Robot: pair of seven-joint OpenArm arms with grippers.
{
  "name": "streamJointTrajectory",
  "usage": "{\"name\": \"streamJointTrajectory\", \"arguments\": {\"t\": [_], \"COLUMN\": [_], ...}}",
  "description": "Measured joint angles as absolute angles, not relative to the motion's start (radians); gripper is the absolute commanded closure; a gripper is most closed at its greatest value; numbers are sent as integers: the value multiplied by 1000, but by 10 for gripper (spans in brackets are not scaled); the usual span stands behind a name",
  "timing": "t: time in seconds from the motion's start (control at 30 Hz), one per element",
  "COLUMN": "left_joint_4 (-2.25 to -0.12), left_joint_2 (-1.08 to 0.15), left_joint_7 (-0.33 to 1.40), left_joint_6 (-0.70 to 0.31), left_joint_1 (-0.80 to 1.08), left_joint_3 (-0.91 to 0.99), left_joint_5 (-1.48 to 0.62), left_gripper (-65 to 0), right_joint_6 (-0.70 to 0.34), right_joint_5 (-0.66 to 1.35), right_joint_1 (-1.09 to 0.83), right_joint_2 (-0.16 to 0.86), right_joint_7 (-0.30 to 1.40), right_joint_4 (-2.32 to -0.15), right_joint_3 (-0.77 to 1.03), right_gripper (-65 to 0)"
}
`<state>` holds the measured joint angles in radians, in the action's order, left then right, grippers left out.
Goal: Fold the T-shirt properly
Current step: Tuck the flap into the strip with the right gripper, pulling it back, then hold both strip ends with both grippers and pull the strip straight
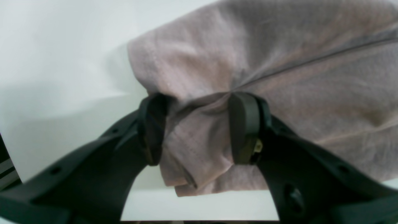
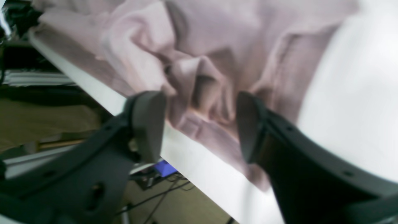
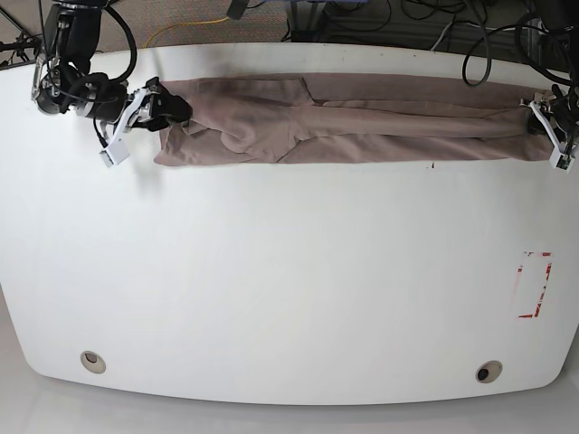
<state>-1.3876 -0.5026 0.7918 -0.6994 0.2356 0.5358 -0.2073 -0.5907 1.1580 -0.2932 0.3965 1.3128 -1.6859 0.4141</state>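
Observation:
The mauve-brown T-shirt (image 3: 362, 122) lies stretched in a long narrow band across the far part of the white table. At its right end in the base view, my left gripper (image 3: 544, 122) stands part open over it. In the left wrist view a bunched hem of the T-shirt (image 1: 279, 62) lies between the parted pads of the left gripper (image 1: 199, 130). At the shirt's left end my right gripper (image 3: 172, 110) stands open. In the right wrist view, crumpled folds of the T-shirt (image 2: 217, 46) lie just beyond the right gripper (image 2: 199, 127), with nothing between its pads.
The white table (image 3: 271, 271) has a red-and-white mark (image 3: 534, 285) at its right and two round holes (image 3: 91, 362) (image 3: 488, 372) near the front edge. Cables (image 3: 407, 23) lie beyond the far edge. The shirt end runs along the table edge (image 2: 192, 161).

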Motion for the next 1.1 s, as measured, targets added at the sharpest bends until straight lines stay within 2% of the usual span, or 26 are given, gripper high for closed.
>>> {"name": "streamJointTrajectory", "arguments": {"t": [0.17, 0.3, 0.47, 0.6, 0.87, 1.1], "left_joint_4": [-1388, -1389, -1390, -1389, -1390, -1390], "left_joint_2": [-503, -502, -502, -502, -502, -499], "left_joint_7": [792, 792, 792, 792, 792, 792], "left_joint_6": [-699, -699, -699, -699, -699, -699], "left_joint_1": [235, 235, 235, 236, 236, 235], "left_joint_3": [536, 536, 536, 536, 536, 536], "left_joint_5": [-207, -207, -207, -207, -207, -206], "left_gripper": [-293, -293, -293, -293, -293, -293], "right_joint_6": [-588, -591, -594, -594, -594, -607], "right_joint_5": [1171, 1171, 1110, 1002, 864, 863], "right_joint_1": [-317, -320, -319, -295, -233, -226], "right_joint_2": [393, 321, 238, 185, 139, 246], "right_joint_7": [1309, 1310, 1304, 1310, 1290, 1169], "right_joint_4": [-1833, -1890, -1890, -1887, -1779, -1644], "right_joint_3": [430, 392, 318, 268, 231, 235], "right_gripper": [-371, -363, -219, -146, -138, -138]}}
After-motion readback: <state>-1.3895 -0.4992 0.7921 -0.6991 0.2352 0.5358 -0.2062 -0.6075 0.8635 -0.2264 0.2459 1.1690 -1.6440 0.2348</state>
